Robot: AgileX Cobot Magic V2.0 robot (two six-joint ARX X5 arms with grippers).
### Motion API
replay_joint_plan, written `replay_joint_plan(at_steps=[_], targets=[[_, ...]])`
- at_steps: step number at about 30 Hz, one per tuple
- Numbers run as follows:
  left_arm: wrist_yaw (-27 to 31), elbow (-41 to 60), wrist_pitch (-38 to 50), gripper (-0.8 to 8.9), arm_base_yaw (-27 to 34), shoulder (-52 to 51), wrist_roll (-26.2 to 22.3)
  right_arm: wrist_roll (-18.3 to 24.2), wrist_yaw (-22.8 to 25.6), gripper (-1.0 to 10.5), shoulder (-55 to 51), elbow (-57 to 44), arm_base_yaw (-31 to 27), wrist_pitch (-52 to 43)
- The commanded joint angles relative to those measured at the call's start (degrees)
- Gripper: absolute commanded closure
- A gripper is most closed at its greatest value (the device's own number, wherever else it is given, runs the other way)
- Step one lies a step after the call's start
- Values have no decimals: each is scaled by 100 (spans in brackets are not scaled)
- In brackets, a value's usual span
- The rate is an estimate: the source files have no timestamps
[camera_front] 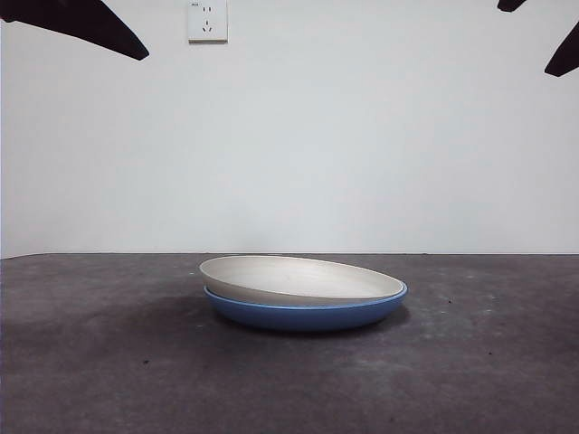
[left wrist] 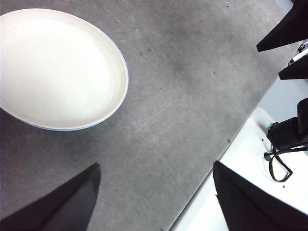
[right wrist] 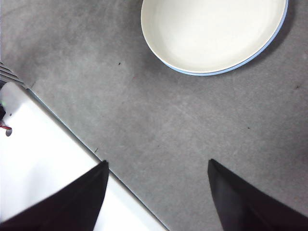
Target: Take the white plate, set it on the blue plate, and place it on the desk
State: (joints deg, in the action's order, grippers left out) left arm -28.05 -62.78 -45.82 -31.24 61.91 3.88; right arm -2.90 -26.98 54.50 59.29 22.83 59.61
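Observation:
The white plate (camera_front: 298,277) lies inside the blue plate (camera_front: 308,314), tilted a little, its left rim higher. The stack rests on the dark grey desk (camera_front: 109,362) near the middle. Seen from the wrists, the white plate (left wrist: 57,67) (right wrist: 211,31) covers nearly all of the blue plate (left wrist: 67,129) (right wrist: 269,42), which shows only as a thin rim. My left gripper (left wrist: 154,202) hangs open high above the desk, well away from the plates. My right gripper (right wrist: 159,197) is open too, also high and apart from them. Nothing sits between either pair of fingers.
A white wall with a socket (camera_front: 207,20) stands behind the desk. Black arm tips show at the top corners (camera_front: 81,23) (camera_front: 561,50). The desk edge (right wrist: 72,134) borders a white surface; cables and a dark device (left wrist: 286,139) lie past the edge.

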Motion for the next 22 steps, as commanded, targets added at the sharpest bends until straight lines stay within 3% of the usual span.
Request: replay_joint_plan(at_steps=[1,4,5,22], targets=[[-28,-57,-4,596,-37,26,-61,166,-2,649,46,105,31,-42],[-28,-57,-37,815,-37,26,-61,234,-2,902,46,107,31,-39],[-28,-57,-57,802,-37,26,-61,245,0,948,46,105,31,-44],[-28,-57,-98,804,-37,26,-66,251,-2,935,44,105,28,-131]])
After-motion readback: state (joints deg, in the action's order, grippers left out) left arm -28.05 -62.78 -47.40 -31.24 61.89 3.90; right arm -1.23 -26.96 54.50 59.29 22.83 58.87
